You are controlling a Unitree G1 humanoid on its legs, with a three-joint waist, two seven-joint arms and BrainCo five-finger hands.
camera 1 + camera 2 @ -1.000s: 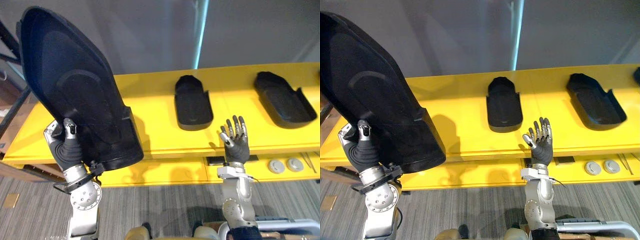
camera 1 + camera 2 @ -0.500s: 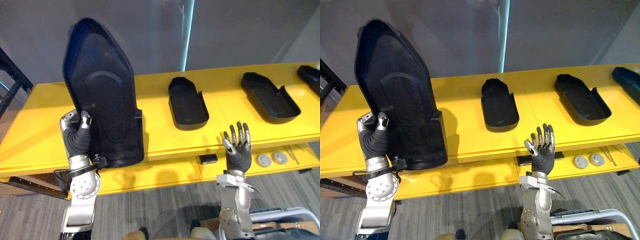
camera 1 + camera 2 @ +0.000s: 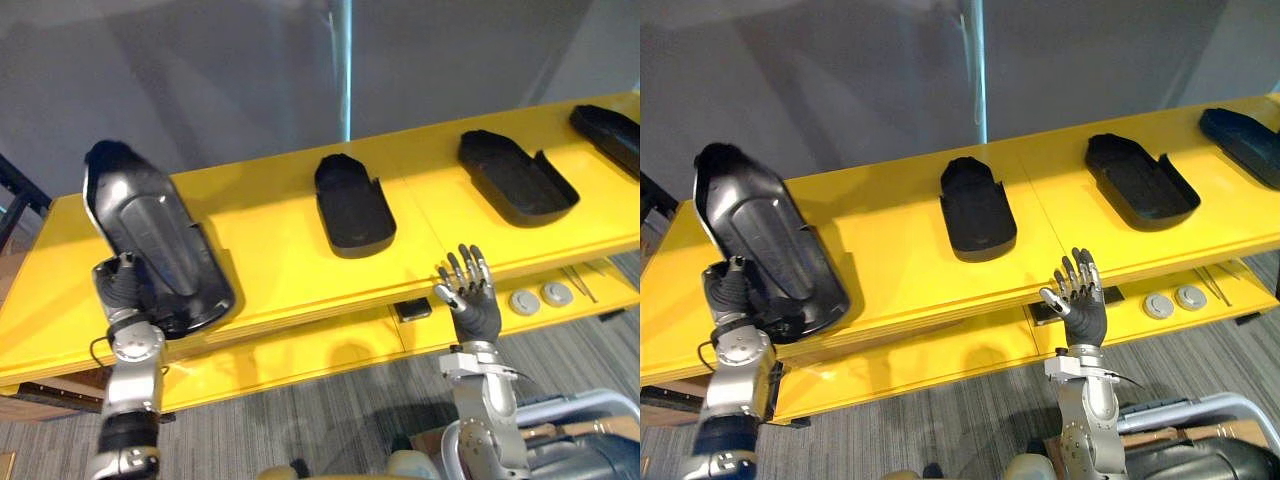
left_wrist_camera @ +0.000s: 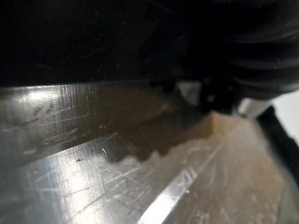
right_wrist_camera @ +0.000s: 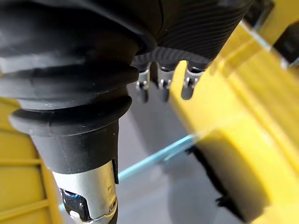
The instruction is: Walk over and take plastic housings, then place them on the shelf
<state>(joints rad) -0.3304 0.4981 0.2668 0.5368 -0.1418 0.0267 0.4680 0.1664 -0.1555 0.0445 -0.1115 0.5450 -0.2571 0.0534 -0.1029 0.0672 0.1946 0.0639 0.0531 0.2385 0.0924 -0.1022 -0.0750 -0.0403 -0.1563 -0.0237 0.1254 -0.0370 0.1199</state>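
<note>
Your left hand is at the near end of a large black housing, which is held hollow side up just above the left part of the yellow shelf with its narrow end pointing away from you. The hand has hold of it. Your right hand is raised in front of the shelf's near edge, empty, fingers straight and spread. Three smaller housings lie on the shelf: one near the middle, one further right, one at the far right end.
</note>
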